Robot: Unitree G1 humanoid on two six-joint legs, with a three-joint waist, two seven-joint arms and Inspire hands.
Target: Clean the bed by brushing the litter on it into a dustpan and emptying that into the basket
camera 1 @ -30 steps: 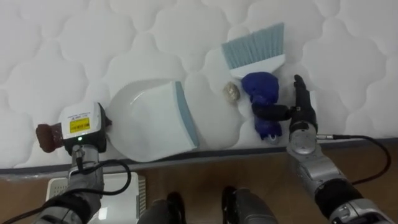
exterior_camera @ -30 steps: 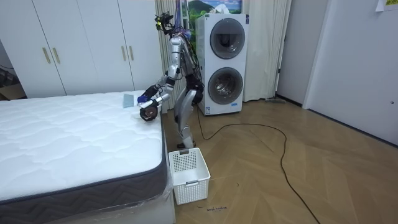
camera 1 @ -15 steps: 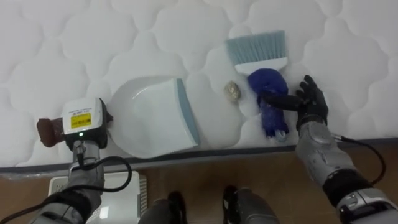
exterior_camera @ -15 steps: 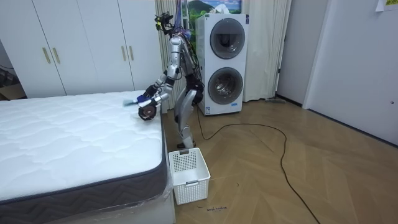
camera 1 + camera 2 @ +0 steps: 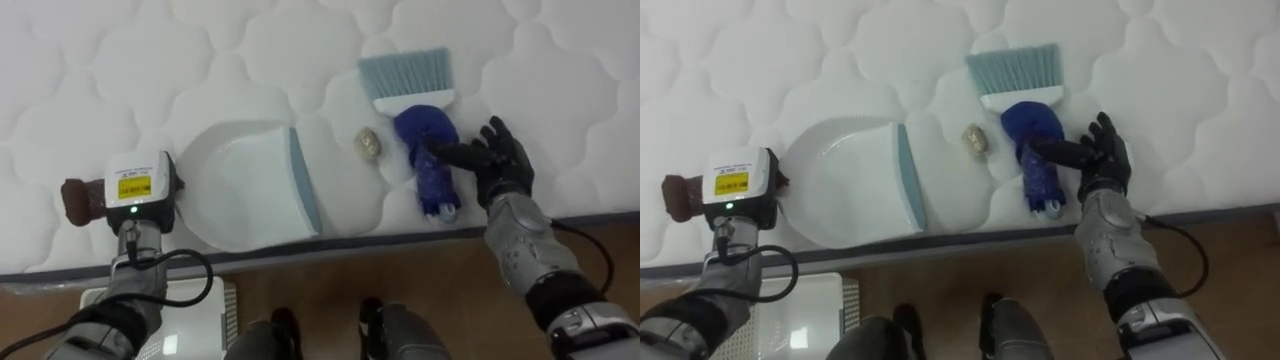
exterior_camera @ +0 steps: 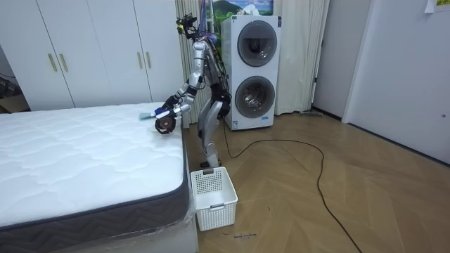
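Observation:
A white dustpan (image 5: 245,185) with a grey-blue lip lies on the quilted mattress (image 5: 150,70), mouth facing right. My left hand (image 5: 135,192) is shut on its handle, whose brown end (image 5: 75,198) sticks out to the left. A small crumpled scrap (image 5: 370,143) lies between the pan's lip and a hand brush (image 5: 428,140) with pale blue bristles and a dark blue handle. My right hand (image 5: 500,165) sits just right of the brush, open, with one finger (image 5: 445,152) laid across the blue handle. In the room view I stand bent over the bed's side, the brush (image 6: 146,114) beyond my hands.
The mattress edge (image 5: 330,243) runs along the bottom, with wooden floor below it. A white slatted basket (image 6: 214,197) stands on the floor beside the bed, below my left arm (image 5: 150,300). Stacked washing machines (image 6: 253,70) are behind me, wardrobes (image 6: 91,49) beyond the bed.
My right hand has moved only slightly beside the brush, and a finger still lies across the handle. The left hand and dustpan have stayed put.

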